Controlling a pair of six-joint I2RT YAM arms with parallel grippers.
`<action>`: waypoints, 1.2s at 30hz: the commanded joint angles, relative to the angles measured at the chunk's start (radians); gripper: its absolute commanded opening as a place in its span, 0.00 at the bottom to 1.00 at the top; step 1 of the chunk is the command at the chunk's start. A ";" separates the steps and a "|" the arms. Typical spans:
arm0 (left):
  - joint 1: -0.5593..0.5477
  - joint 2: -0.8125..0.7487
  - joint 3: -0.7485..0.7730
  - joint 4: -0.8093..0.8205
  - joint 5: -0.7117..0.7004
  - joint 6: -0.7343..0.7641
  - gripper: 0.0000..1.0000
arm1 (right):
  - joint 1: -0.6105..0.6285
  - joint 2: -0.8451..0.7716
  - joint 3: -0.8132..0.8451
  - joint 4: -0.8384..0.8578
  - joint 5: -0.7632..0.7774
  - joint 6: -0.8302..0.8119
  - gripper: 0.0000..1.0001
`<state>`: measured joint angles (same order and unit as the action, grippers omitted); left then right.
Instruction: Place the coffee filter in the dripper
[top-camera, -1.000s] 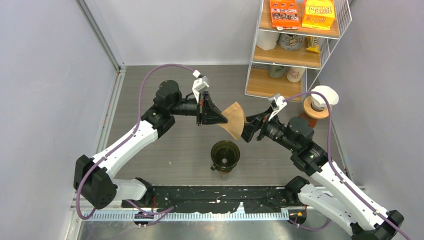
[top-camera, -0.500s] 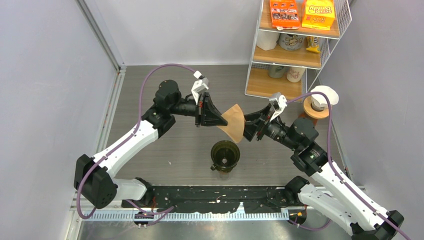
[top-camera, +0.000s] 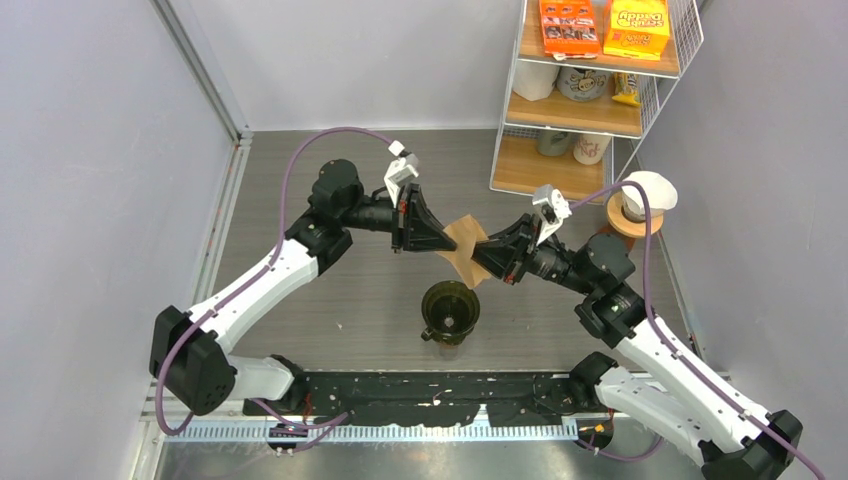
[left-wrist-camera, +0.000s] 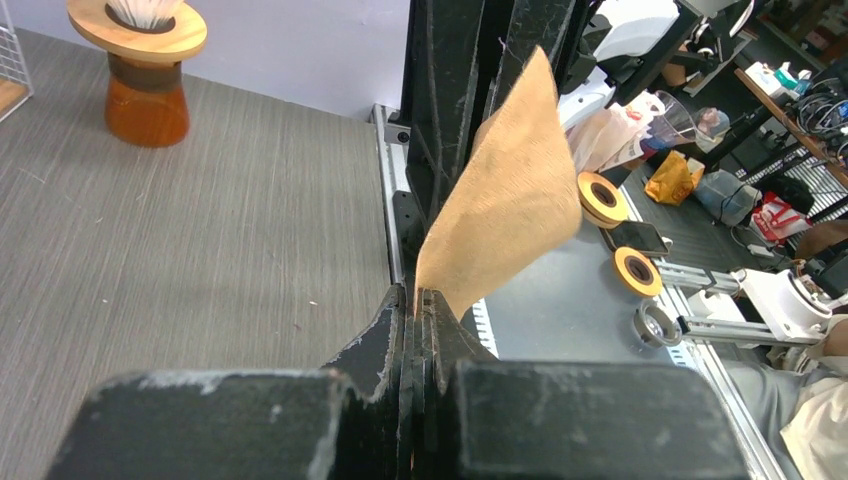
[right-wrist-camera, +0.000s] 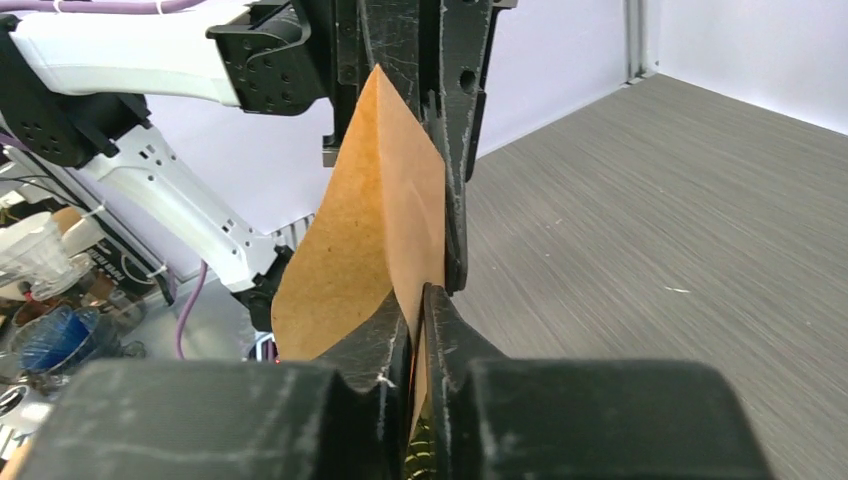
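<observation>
Where my claws meet: the centre of the overhead view, above the grey table, with the tips facing each other from left and right.
Left claw: my jaws are pressed tight together, with one corner of the coffee filter pinched flat between them. In my left wrist view the brown paper fans up and to the right from my fingertips.
Right claw: my jaws are closed down to a sliver, with the opposite edge of the same filter caught between them. In my right wrist view the paper rises from the tips toward upper centre.
Coffee filter: brown paper, held in the air between both claws, clear of the table.
Dripper: dark and translucent, standing on the table at lower centre, just below the filter in the overhead view, mouth facing up.
Wooden stand: at the right edge, with white filters on top, beside the wire shelf at upper right.
</observation>
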<state>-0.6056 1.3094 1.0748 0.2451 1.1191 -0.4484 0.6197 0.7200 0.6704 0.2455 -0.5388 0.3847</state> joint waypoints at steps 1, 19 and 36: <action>0.005 0.003 0.005 0.070 0.009 -0.029 0.00 | -0.002 0.020 0.004 0.103 -0.052 0.024 0.08; 0.007 0.002 0.047 -0.076 -0.089 0.020 0.35 | -0.003 0.006 0.067 -0.091 0.160 -0.015 0.05; -0.087 -0.105 0.180 -0.470 -0.847 0.135 1.00 | 0.005 0.090 0.225 -0.470 0.717 0.020 0.05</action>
<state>-0.6296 1.2118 1.1408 -0.1471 0.5823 -0.3283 0.6197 0.7433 0.8043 -0.1425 -0.0013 0.3737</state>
